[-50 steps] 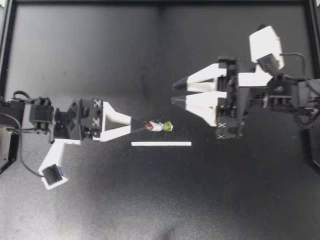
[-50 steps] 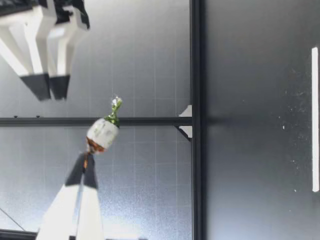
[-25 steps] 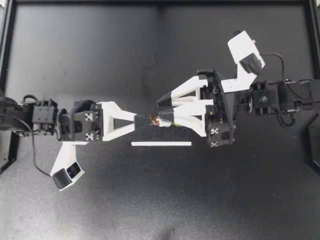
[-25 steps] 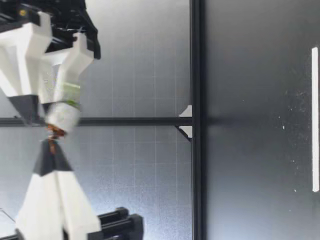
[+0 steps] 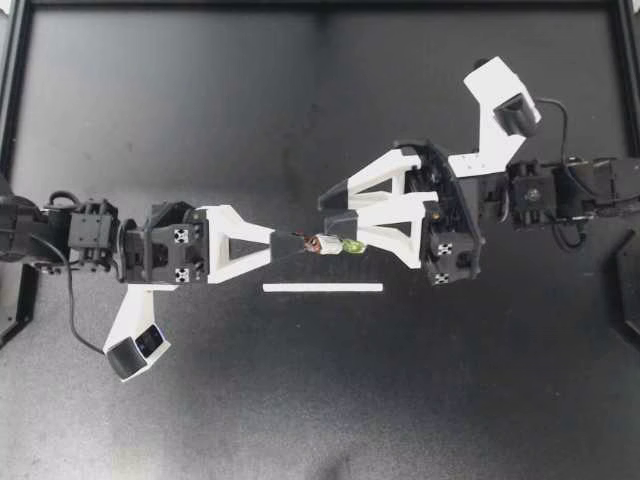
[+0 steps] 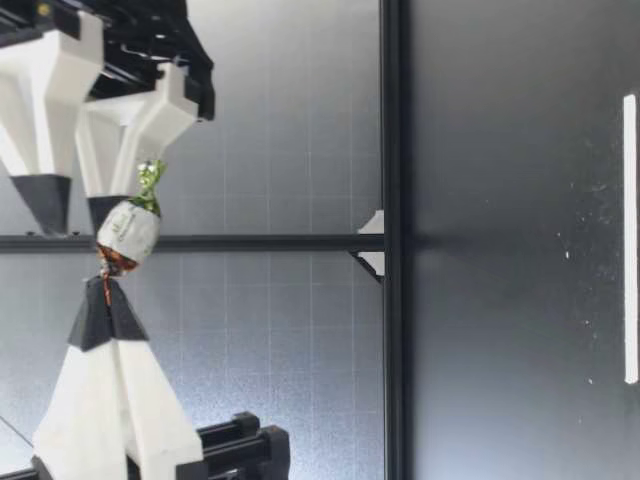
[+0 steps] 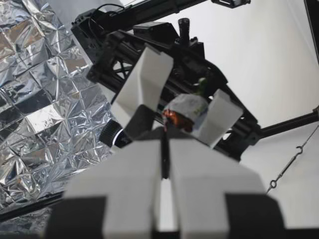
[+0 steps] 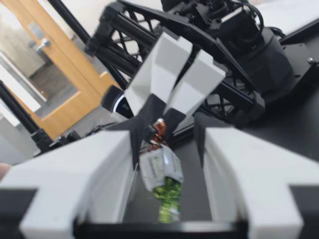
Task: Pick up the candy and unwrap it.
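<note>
My left gripper [image 5: 293, 239] is shut on the brown twisted end of a small white-wrapped candy [image 5: 326, 244] and holds it well above the table. The candy's green twisted end points toward my right gripper [image 5: 330, 212], which is open around it. In the low view the candy [image 6: 128, 230] hangs just past my left gripper [image 6: 106, 290], beside the right gripper's fingers [image 6: 105, 205]. The right wrist view shows the candy [image 8: 160, 167] between the spread fingers, nearer one of them and not pinched from both sides. In the left wrist view the candy [image 7: 185, 109] sits just beyond the shut fingertips.
A white strip [image 5: 322, 288] lies on the black table below the two grippers and also shows in the low view as the white strip [image 6: 629, 238]. A black frame rail [image 6: 391, 240] borders the table's far side.
My right arm has swung in from the right until its open fingers flank the candy. My left gripper has raised the candy and kept hold of it.
</note>
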You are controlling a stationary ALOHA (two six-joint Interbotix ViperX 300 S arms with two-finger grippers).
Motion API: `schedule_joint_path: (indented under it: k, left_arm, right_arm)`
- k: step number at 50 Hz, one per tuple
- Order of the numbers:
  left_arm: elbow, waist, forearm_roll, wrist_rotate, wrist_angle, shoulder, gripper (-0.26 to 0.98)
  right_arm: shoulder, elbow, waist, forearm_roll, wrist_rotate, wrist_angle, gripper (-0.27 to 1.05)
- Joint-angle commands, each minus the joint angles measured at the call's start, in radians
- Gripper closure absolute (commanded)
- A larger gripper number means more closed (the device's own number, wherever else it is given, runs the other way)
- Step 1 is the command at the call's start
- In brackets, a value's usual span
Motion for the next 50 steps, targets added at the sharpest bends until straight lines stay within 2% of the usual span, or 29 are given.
schedule_joint_path:
  k: [1,13,22,31,37,44,50]
  left_arm:
    - [-0.015,0.000,0.002,-0.002,-0.009,-0.017,0.88]
    - [-0.018,-0.002,0.002,-0.002,-0.009,-0.015,0.88]
    - [-0.020,0.000,-0.002,-0.002,-0.009,-0.014,0.88]
    - [-0.020,-0.002,-0.002,-0.002,-0.009,-0.012,0.88]
    - [-0.017,0.000,-0.003,-0.002,-0.009,-0.015,0.88]
    - [-0.015,0.000,-0.006,-0.003,-0.009,-0.018,0.88]
    - [-0.008,0.000,-0.011,-0.003,-0.011,-0.018,0.88]
  right_arm:
    - [-0.002,-0.017,-0.009,0.002,0.000,-0.011,0.27]
    - [0.018,-0.021,-0.008,-0.003,0.015,-0.011,0.27]
    - [0.020,-0.026,-0.009,-0.069,0.086,-0.008,0.28]
    - [0.041,-0.040,-0.009,-0.089,0.109,0.002,0.32]
    - [0.048,-0.040,-0.008,-0.110,0.109,0.002,0.50]
    - [0.038,-0.034,-0.012,-0.112,0.109,0.003,0.81]
    - [0.026,-0.032,-0.018,-0.112,0.107,0.006,0.96]
